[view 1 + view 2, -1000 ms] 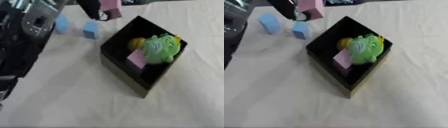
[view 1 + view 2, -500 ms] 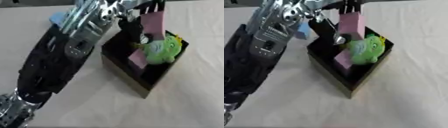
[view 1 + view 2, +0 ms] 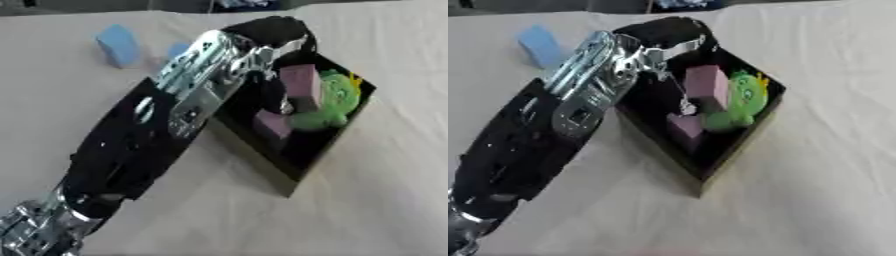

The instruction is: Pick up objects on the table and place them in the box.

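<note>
A black box [image 3: 308, 161] stands on the cream tablecloth. Inside it lie a green plush toy [image 3: 338, 100] and a pink block [image 3: 272, 124]. My left arm reaches in from the lower left, and my left hand [image 3: 269, 34] is down over the box's far side. Its dark fingers [image 3: 269, 94] are curled against a second pink block [image 3: 302, 88], which stands tilted inside the box against the green toy. On the table at the upper left sits a blue block [image 3: 118, 45]. Another blue block [image 3: 178, 50] is partly hidden behind my arm. My right hand is not in view.
My black and silver left forearm [image 3: 149, 135] crosses the table's left half and covers part of it. Bare cloth lies to the right of the box and in front of it. Dark objects show at the table's far edge.
My left hand has lowered the pink block from above the box down into it, beside the green toy. The whole picture has not shifted, so the camera has not moved.
</note>
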`<state>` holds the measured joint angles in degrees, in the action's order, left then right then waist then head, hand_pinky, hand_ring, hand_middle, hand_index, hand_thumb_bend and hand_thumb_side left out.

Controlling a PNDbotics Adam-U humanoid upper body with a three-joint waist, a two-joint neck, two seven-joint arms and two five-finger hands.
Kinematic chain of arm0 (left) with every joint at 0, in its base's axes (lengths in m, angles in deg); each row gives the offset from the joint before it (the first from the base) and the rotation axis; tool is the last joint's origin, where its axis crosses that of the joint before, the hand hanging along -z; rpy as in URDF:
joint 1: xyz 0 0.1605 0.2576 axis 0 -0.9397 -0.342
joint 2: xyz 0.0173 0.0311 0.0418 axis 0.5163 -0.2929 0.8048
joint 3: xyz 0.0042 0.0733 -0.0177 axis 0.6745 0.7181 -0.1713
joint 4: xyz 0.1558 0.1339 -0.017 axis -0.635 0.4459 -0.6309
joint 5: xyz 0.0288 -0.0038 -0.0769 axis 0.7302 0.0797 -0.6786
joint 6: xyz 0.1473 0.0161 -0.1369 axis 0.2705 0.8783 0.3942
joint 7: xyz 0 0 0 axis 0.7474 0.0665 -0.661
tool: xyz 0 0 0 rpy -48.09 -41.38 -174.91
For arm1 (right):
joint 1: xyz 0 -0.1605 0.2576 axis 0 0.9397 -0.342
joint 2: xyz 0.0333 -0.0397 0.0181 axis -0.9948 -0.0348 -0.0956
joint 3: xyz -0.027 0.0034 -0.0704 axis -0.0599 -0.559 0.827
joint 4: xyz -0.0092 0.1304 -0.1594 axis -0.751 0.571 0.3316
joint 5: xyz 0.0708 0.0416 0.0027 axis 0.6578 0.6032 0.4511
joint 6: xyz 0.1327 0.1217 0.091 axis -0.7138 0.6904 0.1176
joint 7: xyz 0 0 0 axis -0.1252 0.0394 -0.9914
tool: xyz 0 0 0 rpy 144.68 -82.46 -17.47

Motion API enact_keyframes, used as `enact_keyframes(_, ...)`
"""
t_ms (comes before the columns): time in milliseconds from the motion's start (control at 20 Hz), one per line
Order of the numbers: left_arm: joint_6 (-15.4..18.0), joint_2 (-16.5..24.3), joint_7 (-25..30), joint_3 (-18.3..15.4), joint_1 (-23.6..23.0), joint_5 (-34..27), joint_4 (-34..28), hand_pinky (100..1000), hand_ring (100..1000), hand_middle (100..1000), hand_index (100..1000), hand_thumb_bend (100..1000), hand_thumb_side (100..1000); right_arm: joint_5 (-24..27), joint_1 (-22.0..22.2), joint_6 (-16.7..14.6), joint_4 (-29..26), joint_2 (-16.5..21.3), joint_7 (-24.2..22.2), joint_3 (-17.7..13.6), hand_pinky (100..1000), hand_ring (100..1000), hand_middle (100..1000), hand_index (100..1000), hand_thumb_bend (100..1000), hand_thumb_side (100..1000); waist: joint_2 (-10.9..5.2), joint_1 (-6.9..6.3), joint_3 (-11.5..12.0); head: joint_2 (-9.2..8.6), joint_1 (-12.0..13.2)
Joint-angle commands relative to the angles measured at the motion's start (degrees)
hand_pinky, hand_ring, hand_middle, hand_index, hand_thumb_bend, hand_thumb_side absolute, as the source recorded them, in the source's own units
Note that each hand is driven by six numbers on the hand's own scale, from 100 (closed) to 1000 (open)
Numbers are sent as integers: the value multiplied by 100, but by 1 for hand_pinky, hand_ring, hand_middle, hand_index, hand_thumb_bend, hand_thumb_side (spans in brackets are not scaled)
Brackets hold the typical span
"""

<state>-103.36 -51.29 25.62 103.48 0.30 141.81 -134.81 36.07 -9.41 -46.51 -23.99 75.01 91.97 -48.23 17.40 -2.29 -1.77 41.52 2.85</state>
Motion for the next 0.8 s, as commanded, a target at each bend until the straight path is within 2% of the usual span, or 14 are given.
enact_keyframes(50,135,41,86,4,57,263,-83,943,903,869,944,657,210,2,-21,22,-81,101,2,-41,872,815,571,763,100,559,-168,11,-10,-64,-4)
enact_keyframes(100,177,66,102,-12,55,376,-131,958,920,882,954,680,272,0,-15,25,-81,99,5,-43,872,815,571,763,100,559,-171,10,-10,-65,-7)
enact_keyframes(150,215,95,114,-32,53,475,-178,985,964,904,975,660,389,-3,-8,26,-81,99,8,-44,872,815,571,763,100,558,-175,9,-8,-64,-13)
enact_keyframes(250,277,147,116,-98,47,638,-276,994,1000,919,982,652,475,-11,10,29,-81,100,11,-46,872,815,571,763,100,559,-181,7,-2,-62,-25)
enact_keyframes(400,324,176,115,-154,38,771,-364,994,1000,919,982,652,475,-18,21,34,-81,98,16,-46,872,815,571,763,100,559,-185,7,3,-61,-29)
enact_keyframes(450,330,180,115,-163,40,789,-380,996,1000,926,984,652,500,-19,22,35,-81,97,16,-45,872,815,570,763,100,559,-185,8,4,-62,-28)
enact_keyframes(500,338,192,99,-185,48,815,-429,989,1000,925,983,647,472,-20,23,37,-81,97,15,-42,872,815,570,763,100,558,-189,12,8,-64,-24)
enact_keyframes(700,360,280,122,-297,20,838,-708,983,1000,922,980,640,460,-21,26,38,-81,98,10,-40,872,815,570,763,100,558,-198,17,14,-73,-22)
enact_keyframes(800,328,400,94,-445,22,765,-922,954,988,901,964,591,445,-19,33,35,-81,102,18,-47,872,815,571,763,100,558,-207,14,23,-79,-52)
